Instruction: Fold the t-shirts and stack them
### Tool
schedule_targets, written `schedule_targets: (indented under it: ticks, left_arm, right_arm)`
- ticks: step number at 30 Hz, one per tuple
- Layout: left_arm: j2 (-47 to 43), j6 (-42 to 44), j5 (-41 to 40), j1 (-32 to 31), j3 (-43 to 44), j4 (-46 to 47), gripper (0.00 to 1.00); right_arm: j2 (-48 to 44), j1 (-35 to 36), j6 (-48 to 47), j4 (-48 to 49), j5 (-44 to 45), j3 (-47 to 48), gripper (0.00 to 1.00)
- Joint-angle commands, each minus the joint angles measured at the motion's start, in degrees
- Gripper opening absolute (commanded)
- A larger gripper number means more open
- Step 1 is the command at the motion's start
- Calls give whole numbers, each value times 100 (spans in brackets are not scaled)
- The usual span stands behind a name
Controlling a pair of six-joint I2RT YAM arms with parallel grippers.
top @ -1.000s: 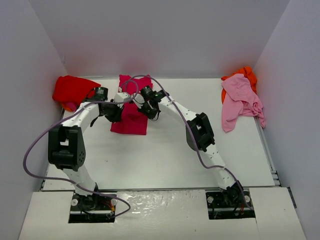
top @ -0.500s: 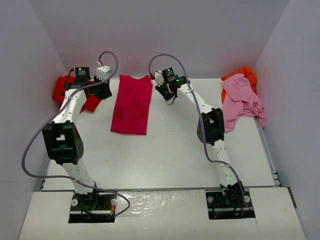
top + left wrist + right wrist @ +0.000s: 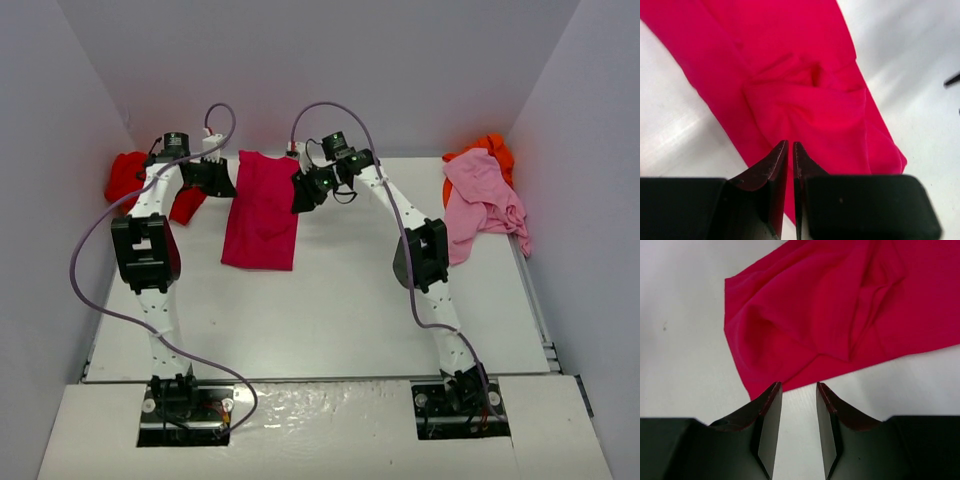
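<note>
The crimson-magenta t-shirt lies as a long, narrow folded strip on the white table, its near part wrinkled. My left gripper is beside its left edge near the far end. In the left wrist view the gripper is shut and empty over the wrinkled cloth. My right gripper is at the shirt's right edge. In the right wrist view it is open and empty, over bare table just off the shirt's corner. The bright red t-shirt is crumpled at the far left. The pale pink t-shirt lies over the orange one at the far right.
White walls close in the table on the left, back and right. The arm bases stand at the near edge, and a purple cable hangs from the left arm.
</note>
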Motion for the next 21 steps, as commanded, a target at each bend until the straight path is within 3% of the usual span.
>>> schedule_targets:
  ticks: [1, 21]
  left_arm:
    - [154, 104, 290, -99, 956, -442, 7]
    - [1402, 1136, -311, -787, 2269, -1686, 8]
  right_arm:
    - [-354, -86, 46, -18, -681, 227, 31]
    - [-40, -328, 27, -18, -710, 95, 29]
